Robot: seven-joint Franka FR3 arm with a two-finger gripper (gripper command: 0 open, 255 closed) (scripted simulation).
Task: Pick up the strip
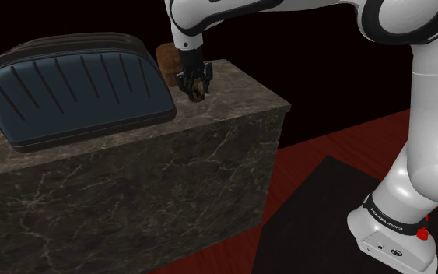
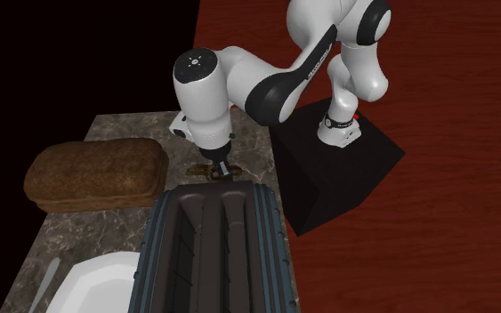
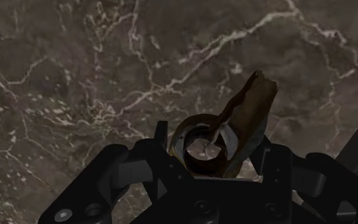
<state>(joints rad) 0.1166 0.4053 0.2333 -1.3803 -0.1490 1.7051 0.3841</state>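
Observation:
The strip (image 3: 246, 114) is a brown, curled, thin piece that juts out from between my fingers. My black gripper (image 3: 212, 159) is shut on its coiled lower end. In the shoulder view the gripper (image 1: 194, 82) points down over the far part of the marble counter (image 1: 131, 179), with the strip (image 1: 198, 94) at its tips just over the surface. The second exterior view shows the gripper (image 2: 216, 167) and the strip (image 2: 206, 169) between a brown loaf and a dark toaster. Whether the strip still touches the marble, I cannot tell.
A large dark blue toaster stands on the counter close beside the gripper. A brown loaf (image 2: 97, 173) sits on its other side. A white plate (image 2: 97, 284) and a pale utensil (image 2: 48, 274) lie further along. The counter edge drops to a red floor (image 2: 453, 222).

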